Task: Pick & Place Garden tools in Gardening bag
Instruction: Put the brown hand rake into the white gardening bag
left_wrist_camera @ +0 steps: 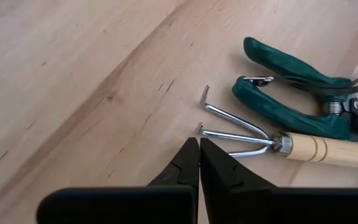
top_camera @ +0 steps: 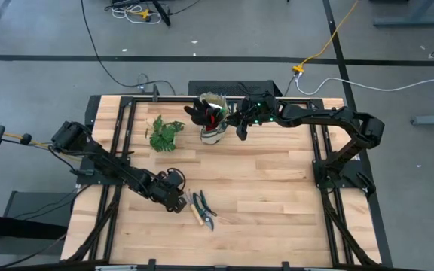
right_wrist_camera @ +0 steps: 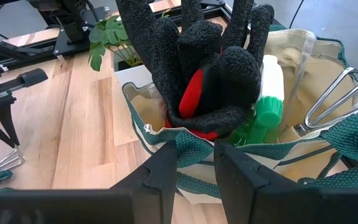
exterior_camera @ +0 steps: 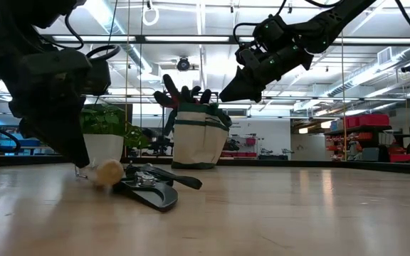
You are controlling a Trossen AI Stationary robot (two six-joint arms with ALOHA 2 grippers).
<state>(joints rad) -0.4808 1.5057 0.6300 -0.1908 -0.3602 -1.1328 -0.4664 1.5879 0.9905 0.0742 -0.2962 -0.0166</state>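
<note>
The beige gardening bag (top_camera: 212,129) with green trim stands at the table's far middle. A black-and-red glove (right_wrist_camera: 204,68) sticks out of it, fingers up, beside a white-and-green item (right_wrist_camera: 270,93) and a metal tool (right_wrist_camera: 334,99). My right gripper (right_wrist_camera: 195,163) is open just above the bag's rim (right_wrist_camera: 194,152), on its right side (top_camera: 241,134). The wooden-handled mini rake (left_wrist_camera: 272,144) and the green-handled pruning shears (left_wrist_camera: 291,93) lie flat on the table near the front (top_camera: 202,211). My left gripper (left_wrist_camera: 199,155) is shut, its tips low at the rake's tines (left_wrist_camera: 229,127).
A leafy green plant (top_camera: 164,134) in a white pot (exterior_camera: 104,146) stands left of the bag. Bare wooden tabletop (top_camera: 277,196) lies between the bag and the tools and off to the right. Black frame rails run along the table's sides.
</note>
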